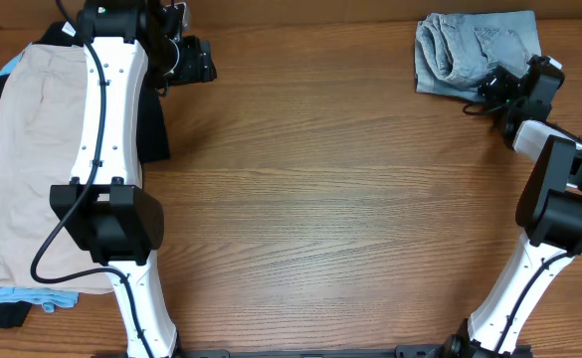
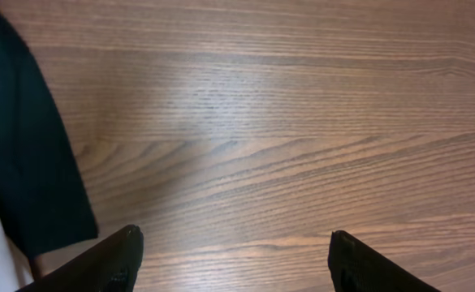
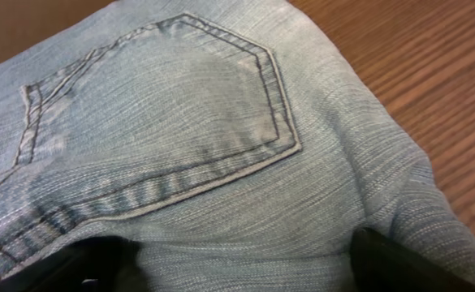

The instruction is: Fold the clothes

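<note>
Where the folded jeans (image 1: 475, 55) lie at the far right of the table (image 1: 320, 199), we note the right gripper (image 3: 237, 264) spread wide over the denim, not closed on it. A beige garment (image 1: 32, 169) lies along the left edge. The left gripper (image 2: 235, 247) hangs open, empty, above bare wood.

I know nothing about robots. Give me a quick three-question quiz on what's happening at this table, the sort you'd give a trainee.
1. True or false: the left gripper hangs open over bare wood of the table.
2. The right gripper is at: A) a towel; B) the folded jeans; C) a shoe.
3. What stitched detail of the jeans fills the right wrist view?
Key: 1 true; 2 B; 3 a back pocket.
</note>
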Tool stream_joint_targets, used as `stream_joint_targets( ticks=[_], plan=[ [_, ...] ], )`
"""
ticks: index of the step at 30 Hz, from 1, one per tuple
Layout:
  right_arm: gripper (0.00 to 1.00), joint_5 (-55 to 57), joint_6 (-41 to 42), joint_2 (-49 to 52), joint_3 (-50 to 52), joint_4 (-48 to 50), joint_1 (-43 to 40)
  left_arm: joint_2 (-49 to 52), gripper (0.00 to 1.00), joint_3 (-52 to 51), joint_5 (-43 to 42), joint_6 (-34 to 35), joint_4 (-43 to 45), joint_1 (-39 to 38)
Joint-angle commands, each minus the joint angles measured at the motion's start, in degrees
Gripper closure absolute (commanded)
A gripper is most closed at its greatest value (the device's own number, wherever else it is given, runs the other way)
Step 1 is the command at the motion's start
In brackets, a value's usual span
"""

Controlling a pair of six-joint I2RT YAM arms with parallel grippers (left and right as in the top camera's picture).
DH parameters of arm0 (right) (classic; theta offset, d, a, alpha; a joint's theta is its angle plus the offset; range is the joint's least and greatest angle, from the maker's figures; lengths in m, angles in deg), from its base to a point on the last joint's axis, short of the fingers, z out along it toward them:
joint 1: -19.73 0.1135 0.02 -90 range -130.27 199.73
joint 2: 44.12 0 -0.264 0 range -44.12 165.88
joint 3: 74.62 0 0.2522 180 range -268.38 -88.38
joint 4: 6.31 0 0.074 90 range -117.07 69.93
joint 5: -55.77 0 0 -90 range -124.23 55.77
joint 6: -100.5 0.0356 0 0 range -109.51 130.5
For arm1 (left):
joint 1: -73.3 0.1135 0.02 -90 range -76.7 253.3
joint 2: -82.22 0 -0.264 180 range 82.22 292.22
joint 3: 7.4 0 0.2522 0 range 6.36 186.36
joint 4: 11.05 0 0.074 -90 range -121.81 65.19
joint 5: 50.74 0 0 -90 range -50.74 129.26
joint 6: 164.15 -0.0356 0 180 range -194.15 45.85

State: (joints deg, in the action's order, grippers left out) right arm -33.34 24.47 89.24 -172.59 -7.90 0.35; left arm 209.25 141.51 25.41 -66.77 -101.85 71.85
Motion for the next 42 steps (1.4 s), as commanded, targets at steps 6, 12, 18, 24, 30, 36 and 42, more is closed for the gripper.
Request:
stream_joint_targets(
  ticks=[6, 12, 18, 24, 30, 36, 42],
  plan=[
    [0.0, 2.91, 0.76, -4.92, -2.43, -6.97, -1.01, 0.0, 0.2, 0.94, 0.31, 0.57, 0.63, -0.63],
    [0.0, -2.16, 0.92, -21.18, -2.45, -22.77, -1.01, 0.0, 0.0, 0.94, 1.01, 0.35, 1.57, -0.61],
    [0.0, -11.5, 0.96, -40.63, -2.45, -42.27, -0.66, 0.07, 0.0, 0.92, 0.96, 0.37, 1.22, -0.74],
    [0.0, -20.39, 0.96, -60.11, -2.45, -57.57, 0.74, 0.07, 0.0, 0.92, 0.96, 0.37, 1.22, -0.74],
    [0.0, -21.99, 0.98, -73.59, -2.45, -66.03, 1.92, 0.07, 0.0, 0.92, 0.96, 0.37, 1.22, -0.79],
    [0.0, -19.96, -0.79, -81.22, -2.45, -70.47, 1.88, 0.07, 0.0, 0.92, 0.96, 0.37, 1.25, -0.79],
    [0.0, -12.57, -2.25, -83.49, -2.29, -78.53, 1.77, 0.07, 0.0, 0.92, 0.96, 0.37, 1.22, -0.79]
  ],
)
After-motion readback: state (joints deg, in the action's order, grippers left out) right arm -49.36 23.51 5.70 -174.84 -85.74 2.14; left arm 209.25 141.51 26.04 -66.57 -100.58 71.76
